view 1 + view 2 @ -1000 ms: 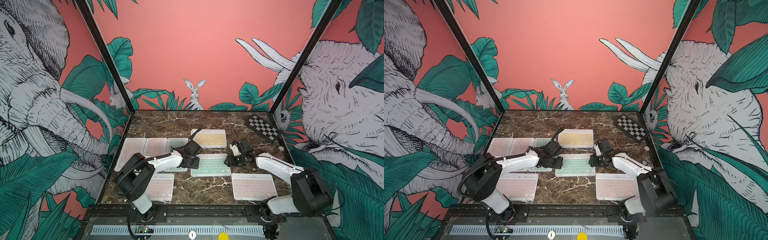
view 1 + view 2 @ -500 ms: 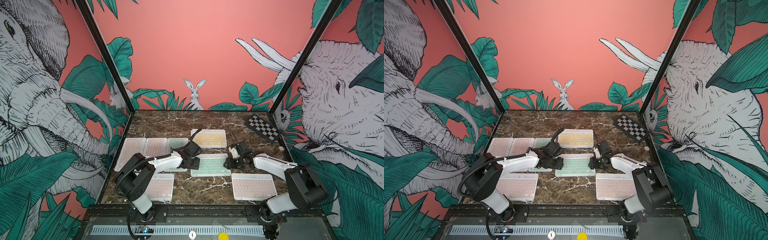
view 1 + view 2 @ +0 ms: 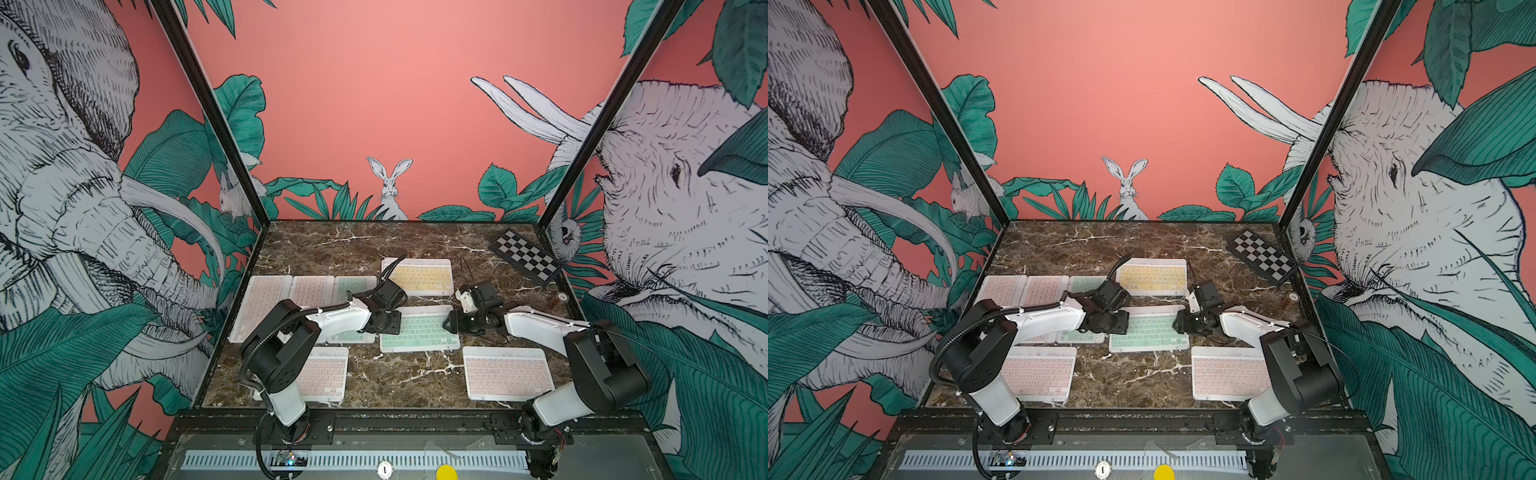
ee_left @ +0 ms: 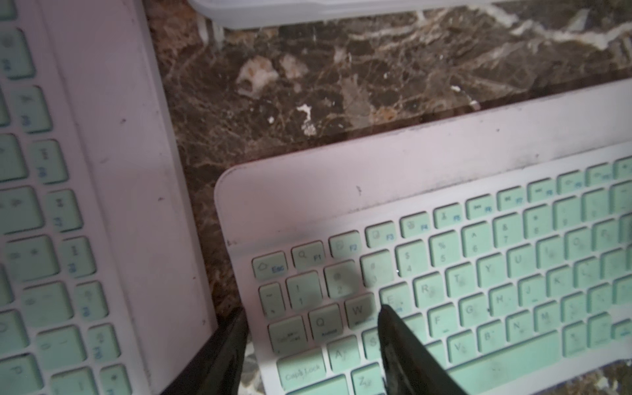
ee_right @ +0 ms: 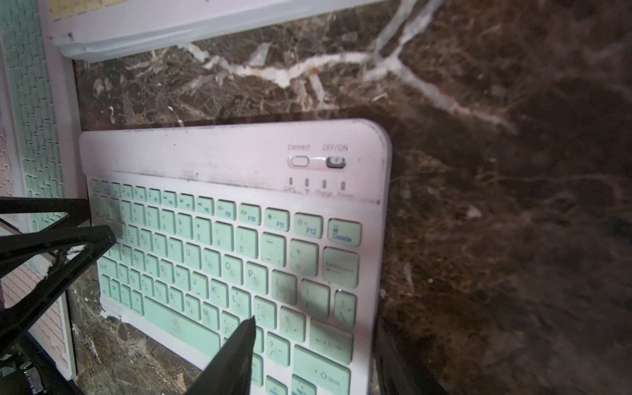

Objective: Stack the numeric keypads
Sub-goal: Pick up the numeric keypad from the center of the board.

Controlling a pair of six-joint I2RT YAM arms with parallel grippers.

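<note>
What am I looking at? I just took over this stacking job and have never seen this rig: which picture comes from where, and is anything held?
Two robot arms stand at the front edge of a marble table. The two wide pictures come from one camera head above, looking the same way; each close-up comes from a camera on an arm's wrist. On the table lie flat keypads with pink, mint or yellow keys, plus a checkered board in the far corner. Both arms meet at the middle mint keypad: the left gripper is part open around one short end, the right gripper straddles the opposite end, though I cannot tell whether it is squeezing.
</note>
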